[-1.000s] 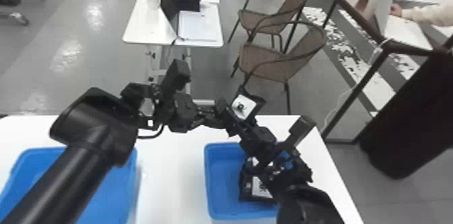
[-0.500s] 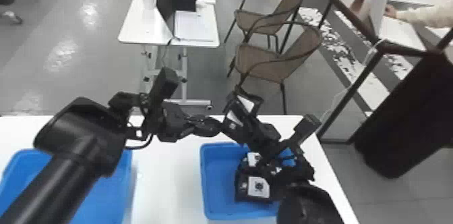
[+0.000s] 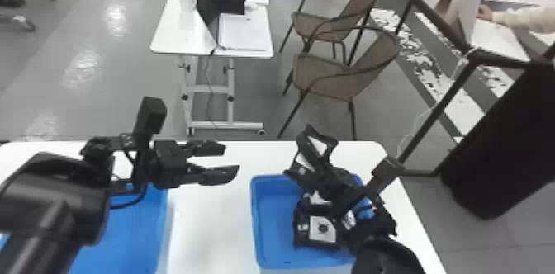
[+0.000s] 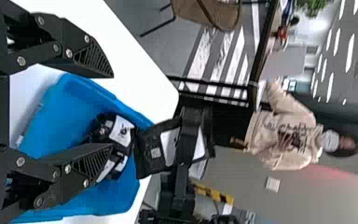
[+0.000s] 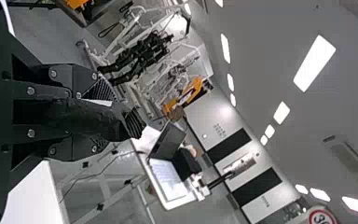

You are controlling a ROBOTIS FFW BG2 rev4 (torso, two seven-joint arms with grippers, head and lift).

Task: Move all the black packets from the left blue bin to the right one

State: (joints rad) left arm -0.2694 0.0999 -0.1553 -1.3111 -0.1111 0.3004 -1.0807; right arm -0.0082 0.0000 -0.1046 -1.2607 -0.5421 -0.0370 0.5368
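— Where's the black packet (image 4: 144, 156)?
— Pinched between the fingers of my right gripper (image 3: 311, 141), by the twelve-o'clock rim of the right blue bin (image 3: 274, 215) in my head view. Other packets (image 3: 302, 240) lie inside.
— And your arms?
— Right arm slants in from five o'clock, fingers towards eleven. My left gripper (image 3: 232, 160) hangs over the desk (image 3: 210, 227), fingers parted, aimed at three.

Left bin (image 3: 132, 232) and right bin (image 3: 274, 232) sit apart on the table (image 3: 206, 227); packets (image 3: 323, 228), seemingly overlapping, lie in the latter.
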